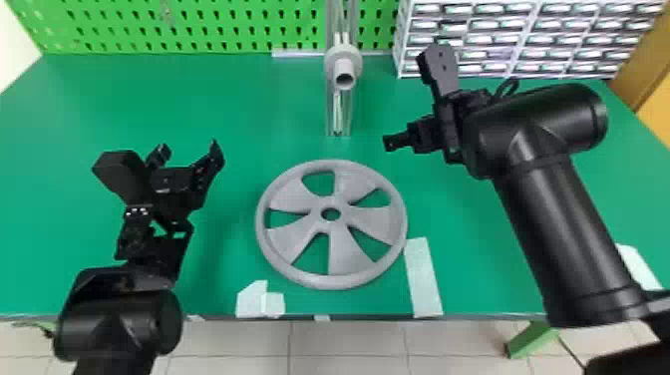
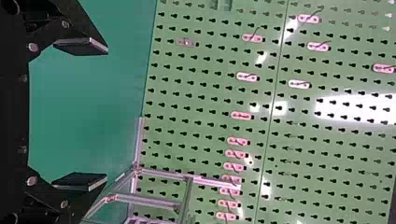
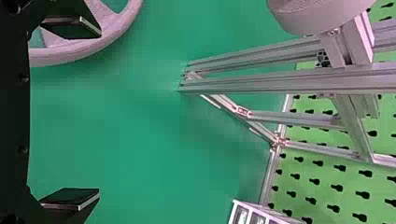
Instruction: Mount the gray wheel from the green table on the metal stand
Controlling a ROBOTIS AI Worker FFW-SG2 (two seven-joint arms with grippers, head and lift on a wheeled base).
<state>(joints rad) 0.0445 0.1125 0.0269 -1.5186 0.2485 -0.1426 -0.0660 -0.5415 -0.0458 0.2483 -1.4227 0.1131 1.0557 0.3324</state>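
The left pincer (image 1: pixel 189 148) stands open and empty at the wheel's ten o'clock; the right pincer (image 3: pixel 99 112), also open with nothing in it, is at one o'clock. That spread probably leaves room to take the rim from both sides. Between them and nearer the robot, the gray wheel (image 1: pixel 344 252) lies flat on the green surface (image 1: pixel 224 99), its centre hole uncovered. At twelve o'clock beyond it rises the metal stand (image 1: pixel 330 117), its gray peg (image 1: pixel 344 80) facing the robot, so the wheel will likely need lifting and tipping upright to slide on.
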